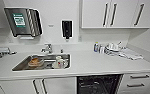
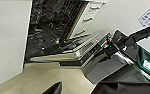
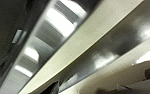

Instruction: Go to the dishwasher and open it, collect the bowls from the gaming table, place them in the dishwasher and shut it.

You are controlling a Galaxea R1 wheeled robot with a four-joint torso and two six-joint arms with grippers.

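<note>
The dishwasher (image 1: 98,84) stands open under the white counter, its dark interior with racks showing in the head view. In the left wrist view its steel-fronted door (image 2: 89,48) hangs lowered in front of the racks (image 2: 48,27). My right gripper (image 2: 108,48) sits at the door's upper edge on a dark jointed arm. A dark part of my left gripper (image 2: 53,88) shows over the pale floor, short of the door. A shiny steel surface (image 3: 41,37) lies very close in the right wrist view. The bowls and the gaming table are out of view.
A steel sink (image 1: 21,65) holds a dish with something orange-brown (image 1: 36,62) and white cups (image 1: 59,62). Bottles and crockery (image 1: 108,48) stand at the counter's back right. White drawers (image 1: 138,80) flank the dishwasher on the right, cupboard doors (image 1: 38,86) on the left.
</note>
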